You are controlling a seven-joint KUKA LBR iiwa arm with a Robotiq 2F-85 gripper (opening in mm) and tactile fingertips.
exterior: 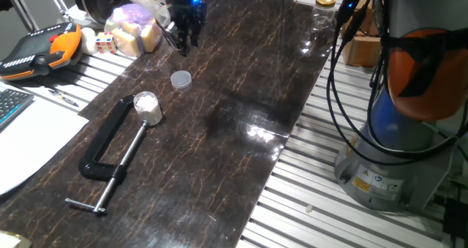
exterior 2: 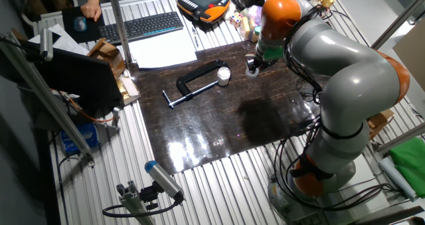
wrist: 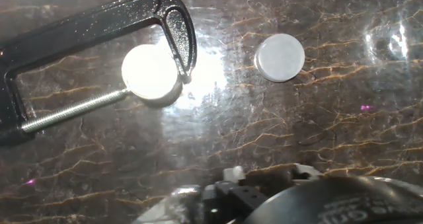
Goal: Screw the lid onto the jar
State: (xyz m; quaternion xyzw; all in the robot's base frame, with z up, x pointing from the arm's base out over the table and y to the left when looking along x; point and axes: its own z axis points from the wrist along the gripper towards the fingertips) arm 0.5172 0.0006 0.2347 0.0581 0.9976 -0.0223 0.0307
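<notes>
Two small pale things lie apart on the dark, brown-veined marbled counter: the flat, round, whitish-grey plastic lid and the short, translucent whitish jar. The jar sits clamped between the jaw and the screw of a black metal C-clamp, while the lid lies free just beyond it, nearer the arm. The black two-finger tool hangs above the counter past the lid, carrying nothing; its fingers are parted.
</notes>
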